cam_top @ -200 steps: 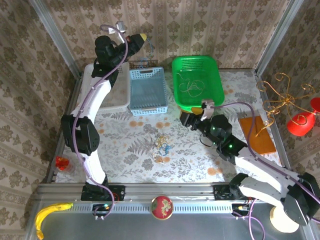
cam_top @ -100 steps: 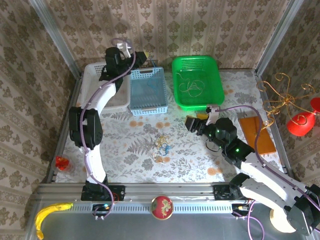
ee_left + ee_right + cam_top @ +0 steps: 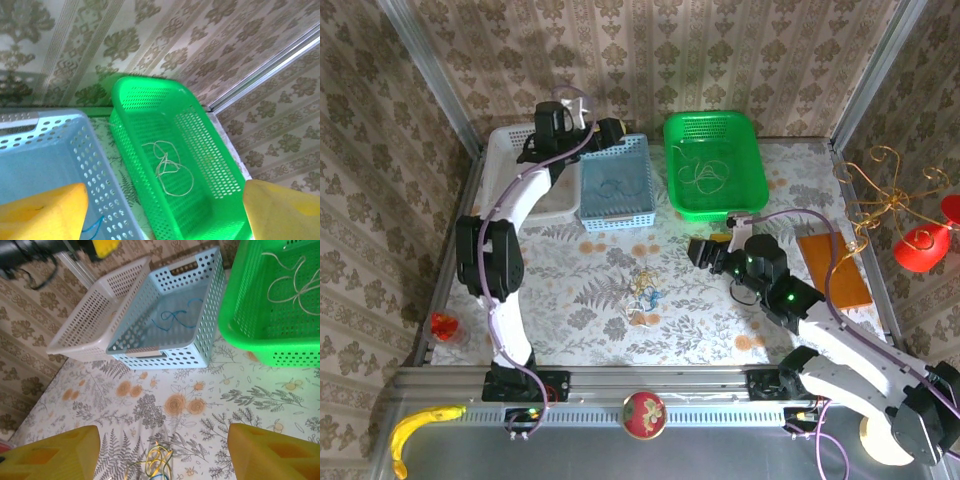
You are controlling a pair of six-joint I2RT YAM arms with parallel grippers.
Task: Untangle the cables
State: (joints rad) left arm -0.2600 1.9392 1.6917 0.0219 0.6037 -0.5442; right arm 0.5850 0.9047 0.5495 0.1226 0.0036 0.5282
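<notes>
Several tangled cables [image 3: 643, 292], we judge limp and light: pinch an outer loop. Left gripper [image 3: 162, 200] and right gripper [image 3: 164, 440] gape empty.

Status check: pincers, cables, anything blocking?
Left pincer open over blue basket. Right pincer open near tangle. Blue cable in blue basket, pale cable in green basket. Nothing blocking tangle.

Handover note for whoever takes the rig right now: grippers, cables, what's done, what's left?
Left gripper: open, empty, above the far end of the blue basket.
Right gripper: open, empty, over the table between the tangle and the green basket.
Done: blue cable in the blue basket, pale cable in the green basket.
Left: the tangle on the table, yellow and blue strands showing.
</notes>
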